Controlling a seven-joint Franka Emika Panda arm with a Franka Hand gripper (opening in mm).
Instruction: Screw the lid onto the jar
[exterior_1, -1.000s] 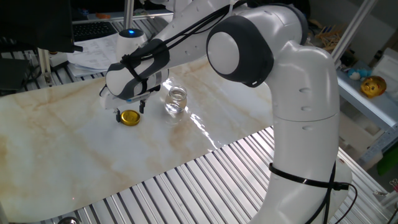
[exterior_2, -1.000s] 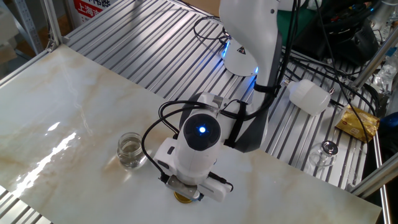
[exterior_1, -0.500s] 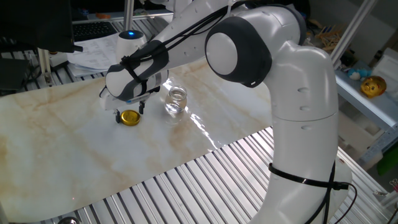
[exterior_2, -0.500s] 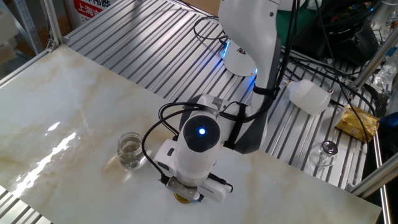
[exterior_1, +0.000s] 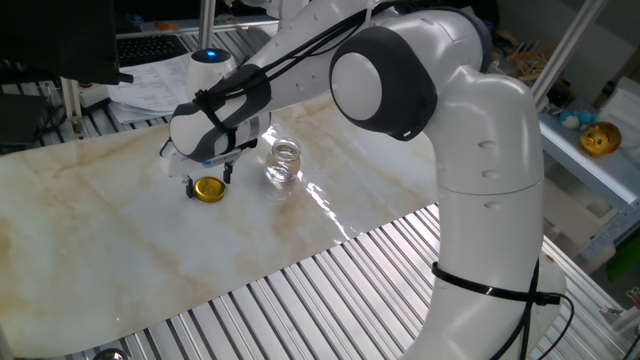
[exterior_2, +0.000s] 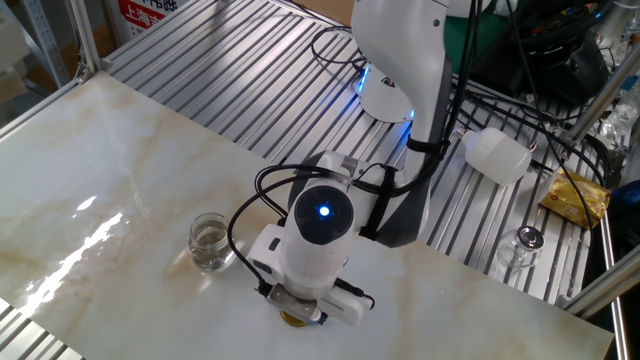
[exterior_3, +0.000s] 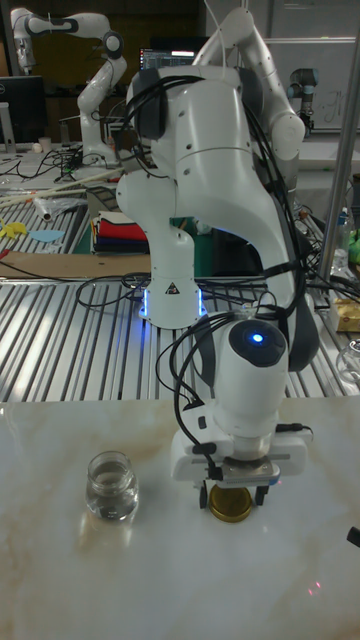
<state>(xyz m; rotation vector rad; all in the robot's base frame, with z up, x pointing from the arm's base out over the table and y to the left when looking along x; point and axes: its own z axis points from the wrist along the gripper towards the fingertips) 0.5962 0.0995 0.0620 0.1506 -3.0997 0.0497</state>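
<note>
The gold lid (exterior_1: 209, 189) lies flat on the marble table top (exterior_1: 120, 240), also seen as the lid (exterior_3: 231, 505) and, mostly hidden under the hand, the lid (exterior_2: 292, 318). My gripper (exterior_1: 209, 180) points straight down over it, open, with one finger on each side of the lid and close to its rim. The clear glass jar (exterior_1: 284, 163) stands upright without a cap a short way from the gripper; it shows again as the jar (exterior_2: 210, 242) and the jar (exterior_3: 110, 486). From these frames I cannot tell whether the fingers touch the lid.
Ribbed metal decking (exterior_1: 330, 290) surrounds the marble slab. A side shelf holds a round gold object (exterior_1: 600, 139). A white plastic bottle (exterior_2: 496, 155), a small glass (exterior_2: 527, 240) and cables lie on the decking to the right of the arm's base (exterior_2: 385, 95).
</note>
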